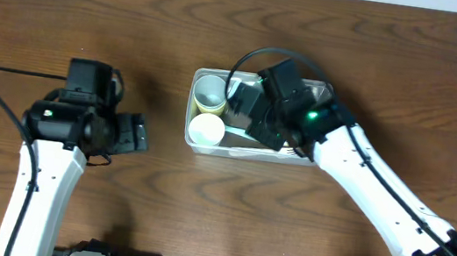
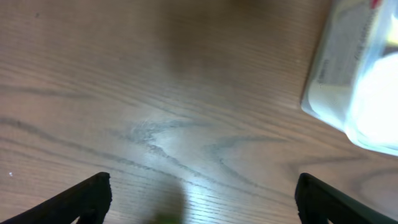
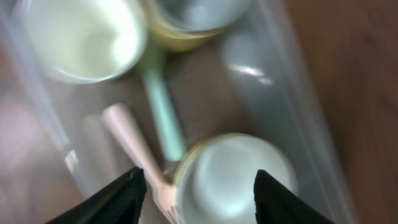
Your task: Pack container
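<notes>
The clear rectangular container (image 1: 234, 152) stands at the table's middle. It holds a yellow-rimmed cup (image 1: 210, 93), a white cup (image 1: 207, 130) and utensils. My right gripper (image 1: 252, 113) hovers over the container's middle, open. In the right wrist view its open jaws (image 3: 200, 193) flank a yellow-rimmed cup (image 3: 233, 177) below them. A pink fork (image 3: 134, 149) and a green handle (image 3: 161, 106) lie beside it. My left gripper (image 1: 141, 132) is open and empty over bare table left of the container; its jaws (image 2: 202, 199) see the container's corner (image 2: 339, 74).
In the right wrist view a white cup (image 3: 81, 34) and another yellow cup (image 3: 193, 18) sit at the container's far end, and its clear wall (image 3: 292, 106) runs along the right. Brown wood table (image 1: 380, 51) surrounds the container.
</notes>
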{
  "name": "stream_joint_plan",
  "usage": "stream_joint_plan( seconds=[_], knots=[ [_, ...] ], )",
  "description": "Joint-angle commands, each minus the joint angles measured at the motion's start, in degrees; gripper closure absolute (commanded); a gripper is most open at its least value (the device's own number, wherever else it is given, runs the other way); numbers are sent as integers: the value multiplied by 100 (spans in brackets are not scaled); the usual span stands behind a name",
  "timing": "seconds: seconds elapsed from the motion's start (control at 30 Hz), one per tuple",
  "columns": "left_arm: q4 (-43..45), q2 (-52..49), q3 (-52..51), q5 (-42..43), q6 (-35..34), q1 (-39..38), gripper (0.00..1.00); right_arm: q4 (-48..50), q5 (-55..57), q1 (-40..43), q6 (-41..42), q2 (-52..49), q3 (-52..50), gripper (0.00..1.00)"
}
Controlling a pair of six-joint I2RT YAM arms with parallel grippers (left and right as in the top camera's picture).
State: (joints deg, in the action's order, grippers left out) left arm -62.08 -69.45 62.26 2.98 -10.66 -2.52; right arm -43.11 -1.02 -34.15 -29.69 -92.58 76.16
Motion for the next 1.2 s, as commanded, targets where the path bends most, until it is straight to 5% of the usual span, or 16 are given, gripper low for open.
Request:
stream_joint_plan(
  seconds=[0.0,0.07,0.2,0.47,0.9,1.17],
  knots=[
    [4,-17,321,-428,24,-411,0,227,313,577,1338,660,179,26],
    [33,-24,522,-520,81,-623,2,361,289,1054,1958,938,184,15],
    [125,-188,1121,-531,122,-754,2,308,208,2081,2605,1163,184,12],
    [223,-1156,2540,-549,616,-750,2,26,208,3587,2841,1121,184,1],
    [-46,-1126,2498,-452,595,-717,2,-857,142,3751,3121,1453,177,1],
    [485,643,1062,-352,616,-721,2,-981,166,3744,3161,2979,-271,1]
  ],
)
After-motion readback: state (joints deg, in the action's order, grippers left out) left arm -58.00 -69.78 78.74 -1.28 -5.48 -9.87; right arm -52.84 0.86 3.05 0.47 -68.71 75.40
